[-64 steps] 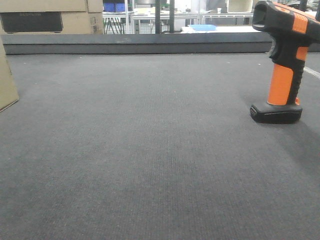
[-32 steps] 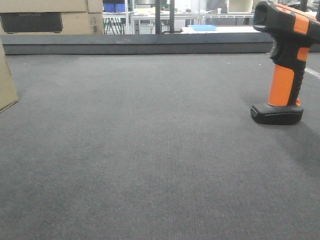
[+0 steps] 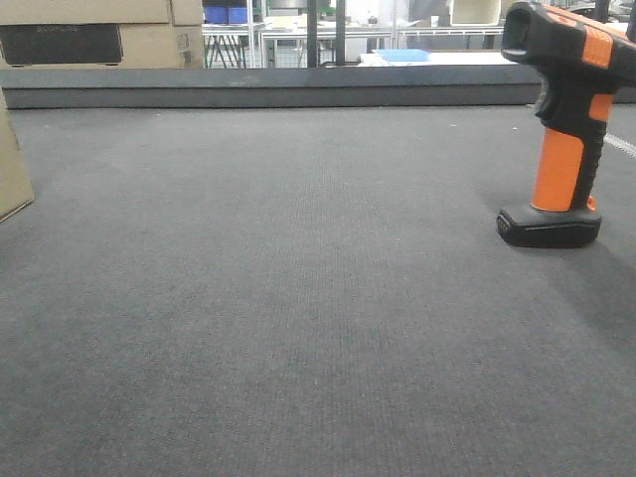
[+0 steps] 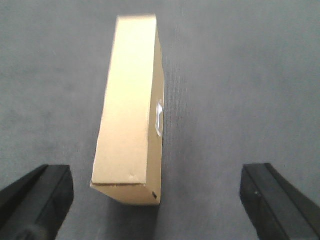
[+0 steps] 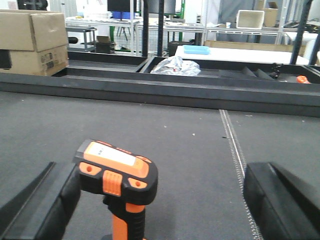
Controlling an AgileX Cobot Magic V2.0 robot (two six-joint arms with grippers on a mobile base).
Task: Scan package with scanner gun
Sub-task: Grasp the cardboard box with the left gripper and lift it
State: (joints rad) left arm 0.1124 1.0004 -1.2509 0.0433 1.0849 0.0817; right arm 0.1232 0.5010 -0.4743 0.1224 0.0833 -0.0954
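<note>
The scanner gun [image 3: 562, 129] stands upright on its black foot at the right of the grey mat, black with an orange handle. In the right wrist view the scanner gun [image 5: 118, 173] sits between the fingers of my open right gripper [image 5: 162, 210], closer to the left finger [image 5: 42, 202] and touching neither. The package [image 4: 131, 107], a plain tan box with a small white label [image 4: 160, 116], stands on a narrow side below my open left gripper [image 4: 156, 210]. Only a tan sliver of the package [image 3: 12, 164] shows at the front view's left edge.
Cardboard boxes with a dark panel [image 3: 99, 35] stand behind a raised dark ledge [image 3: 278, 87] at the mat's far edge. A pale seam line [image 5: 235, 155] runs along the mat on the right. Beyond are a crumpled plastic bag [image 5: 175, 65] and shelving.
The package's edge sits a few pixels further left in the front view. The scanner gun has not moved.
</note>
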